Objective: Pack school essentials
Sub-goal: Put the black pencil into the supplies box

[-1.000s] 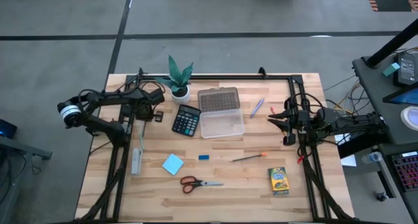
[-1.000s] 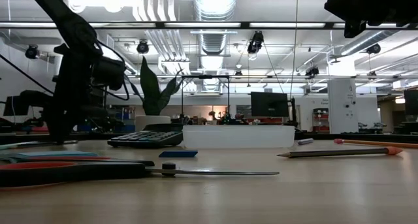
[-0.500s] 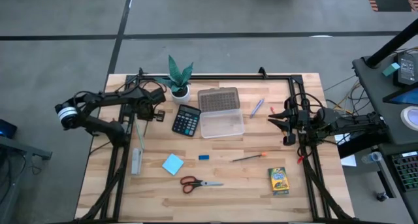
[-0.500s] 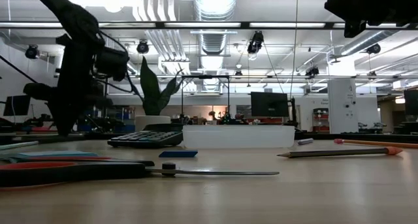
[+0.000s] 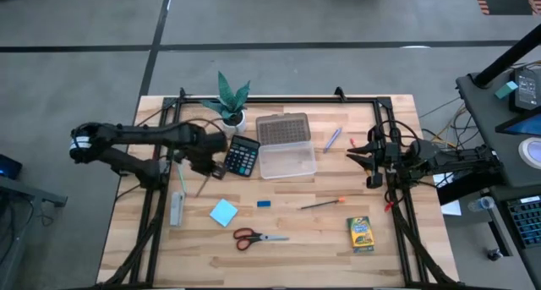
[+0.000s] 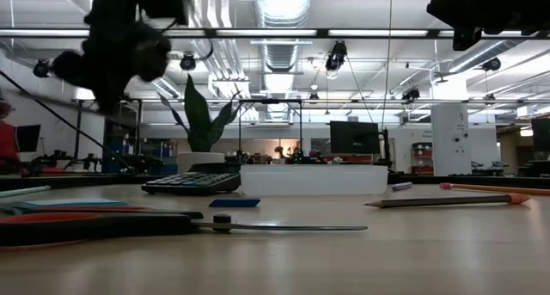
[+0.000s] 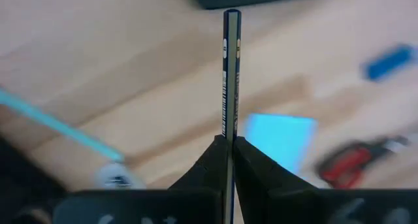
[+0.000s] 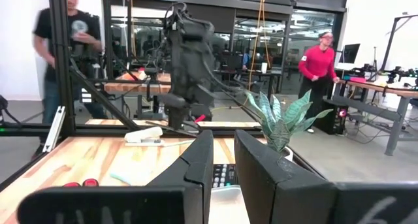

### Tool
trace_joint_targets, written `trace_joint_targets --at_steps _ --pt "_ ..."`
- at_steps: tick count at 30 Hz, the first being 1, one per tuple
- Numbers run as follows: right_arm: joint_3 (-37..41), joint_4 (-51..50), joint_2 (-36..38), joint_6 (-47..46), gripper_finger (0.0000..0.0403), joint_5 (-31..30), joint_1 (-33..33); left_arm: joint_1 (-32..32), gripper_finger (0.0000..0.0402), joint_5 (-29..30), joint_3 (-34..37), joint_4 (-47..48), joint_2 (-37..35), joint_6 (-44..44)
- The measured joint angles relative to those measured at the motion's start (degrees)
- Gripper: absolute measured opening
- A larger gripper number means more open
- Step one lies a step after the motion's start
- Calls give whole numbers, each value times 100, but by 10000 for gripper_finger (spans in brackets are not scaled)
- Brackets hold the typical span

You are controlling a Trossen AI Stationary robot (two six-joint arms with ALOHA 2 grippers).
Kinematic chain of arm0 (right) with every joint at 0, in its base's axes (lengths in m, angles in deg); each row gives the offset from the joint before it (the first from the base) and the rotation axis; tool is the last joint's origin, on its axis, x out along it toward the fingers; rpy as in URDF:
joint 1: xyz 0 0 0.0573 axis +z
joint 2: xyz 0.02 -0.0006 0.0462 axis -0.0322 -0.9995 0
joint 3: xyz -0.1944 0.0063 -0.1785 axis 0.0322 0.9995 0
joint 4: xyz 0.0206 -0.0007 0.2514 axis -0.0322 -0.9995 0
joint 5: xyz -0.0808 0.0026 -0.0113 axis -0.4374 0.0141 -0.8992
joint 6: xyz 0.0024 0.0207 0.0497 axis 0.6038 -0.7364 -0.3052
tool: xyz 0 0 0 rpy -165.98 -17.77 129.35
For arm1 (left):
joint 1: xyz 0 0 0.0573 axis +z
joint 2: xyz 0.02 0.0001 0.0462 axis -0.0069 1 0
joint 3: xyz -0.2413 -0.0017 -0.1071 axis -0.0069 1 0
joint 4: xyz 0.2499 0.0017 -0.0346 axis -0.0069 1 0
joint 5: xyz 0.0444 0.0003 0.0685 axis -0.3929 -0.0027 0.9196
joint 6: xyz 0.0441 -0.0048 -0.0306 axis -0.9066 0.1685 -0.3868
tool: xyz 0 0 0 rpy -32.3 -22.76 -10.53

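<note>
My left gripper (image 5: 210,170) hangs over the table just left of the calculator, shut on a dark pencil (image 5: 201,187) that sticks out toward the near-left. On the table lie the light-blue note pad (image 5: 224,212), the blue eraser (image 5: 264,204), the red-handled scissors (image 5: 256,237), an orange-tipped pencil (image 5: 322,204), the yellow-green crayon box (image 5: 361,233) and pens (image 5: 332,139). My right gripper (image 5: 359,155) waits at the table's right side, its fingers slightly open. My left gripper pinches the dark pencil near one end (image 7: 229,129) between its two fingers (image 7: 213,155). The pencil lies across the fingertips and sticks out to the side. The fingers slant down toward the table's near side. The pencil is lifted clear of the table.
A clear plastic box (image 5: 287,161) with its grey lid (image 5: 282,129) behind it sits at mid-table, the calculator (image 5: 242,155) left of it, a potted plant (image 5: 231,100) at the far edge. A grey object and a light-blue pen (image 5: 177,197) lie near the left. People stand beyond the table (image 8: 319,61).
My left gripper has swung from the far-left part of the table toward the right and near side, ending beside the calculator. In the low view it has also risen. The things lying on the table have stayed in place.
</note>
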Motion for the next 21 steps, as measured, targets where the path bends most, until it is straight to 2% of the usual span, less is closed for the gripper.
trace_joint_targets --at_steps 3,7,16,21 --pt "0 0 0 -2 54 2 0 -482 1 156 -612 -167 421 31" --pt "0 -7 2 -2 54 1 0 -765 0 309 -1449 -134 1221 -280" --pt "0 -87 2 0 54 2 0 -719 0 361 -3511 -3 3054 -2131" --pt "0 -122 9 11 54 2 0 -632 0 940 -4738 507 3822 -2994"
